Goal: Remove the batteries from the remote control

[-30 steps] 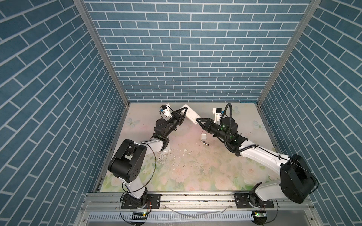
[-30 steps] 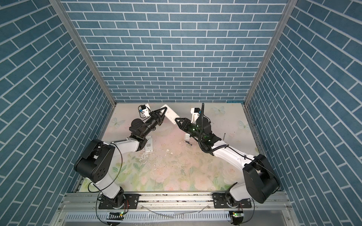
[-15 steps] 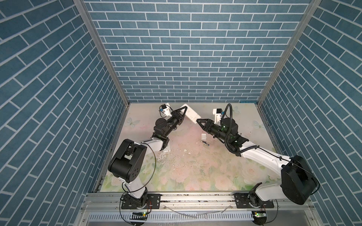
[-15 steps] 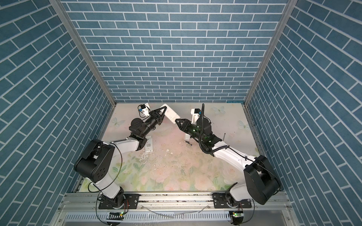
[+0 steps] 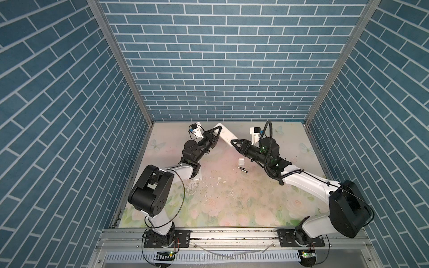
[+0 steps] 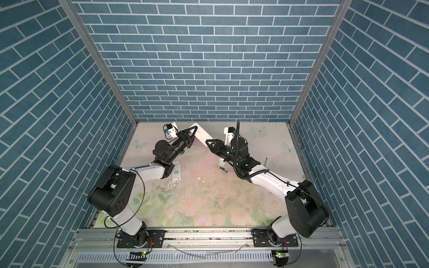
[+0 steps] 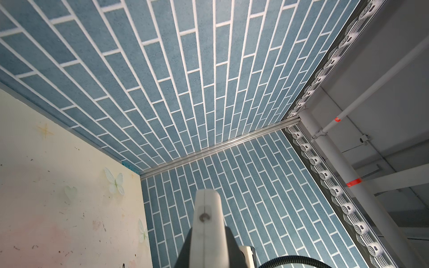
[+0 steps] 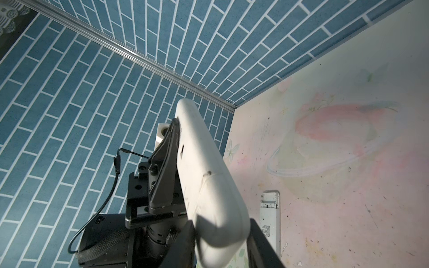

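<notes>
Nothing has visibly shifted since the earlier frames. Batteries (image 5: 243, 170) lie on the table (image 5: 232, 204), apart from both grippers, just beside a cover (image 5: 241, 161). Left gripper (image 5: 214, 135) clamps one end of the raised remote (image 5: 224, 134); right gripper is part open around the other. Second remote (image 6: 177, 172) lies under the left arm.

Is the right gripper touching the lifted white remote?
Touching. The right wrist view shows the remote with its near end between the right gripper's dark fingers, not yet clamped.
</notes>
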`<state>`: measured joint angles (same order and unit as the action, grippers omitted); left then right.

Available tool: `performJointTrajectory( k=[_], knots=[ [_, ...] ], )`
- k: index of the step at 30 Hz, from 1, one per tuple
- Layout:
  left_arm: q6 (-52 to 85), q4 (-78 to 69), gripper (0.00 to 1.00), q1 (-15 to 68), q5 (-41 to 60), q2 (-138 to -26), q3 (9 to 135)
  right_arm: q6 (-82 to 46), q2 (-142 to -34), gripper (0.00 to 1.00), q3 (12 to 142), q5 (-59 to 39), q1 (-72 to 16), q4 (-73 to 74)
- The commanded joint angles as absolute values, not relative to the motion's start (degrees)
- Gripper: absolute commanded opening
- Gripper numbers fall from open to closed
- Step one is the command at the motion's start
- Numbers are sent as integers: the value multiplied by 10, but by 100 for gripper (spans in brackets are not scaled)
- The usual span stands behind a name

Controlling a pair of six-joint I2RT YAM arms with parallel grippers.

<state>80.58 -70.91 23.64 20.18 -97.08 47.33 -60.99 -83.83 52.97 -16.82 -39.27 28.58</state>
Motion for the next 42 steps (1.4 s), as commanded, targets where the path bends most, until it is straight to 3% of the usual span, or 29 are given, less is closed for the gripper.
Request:
performJointTrajectory(
  k=[1, 13, 22, 27, 33, 42],
  knots=[
    [809, -740, 0, 236, 204, -960, 473, -593, -849, 34, 566, -178, -395, 292],
    [812, -748, 0, 236, 203, -963, 470, -594, -862, 32, 577, -179, -394, 285],
    [814, -752, 0, 236, 203, -962, 467, -593, -867, 39, 587, -181, -395, 280],
    [814, -754, 0, 236, 203, -962, 468, -592, -860, 24, 578, -176, -395, 280],
    [816, -757, 0, 230, 203, -962, 470, -592, -846, 22, 561, -170, -395, 280],
    [820, -758, 0, 222, 203, -958, 472, -589, -835, 35, 549, -170, -395, 277]
  ],
)
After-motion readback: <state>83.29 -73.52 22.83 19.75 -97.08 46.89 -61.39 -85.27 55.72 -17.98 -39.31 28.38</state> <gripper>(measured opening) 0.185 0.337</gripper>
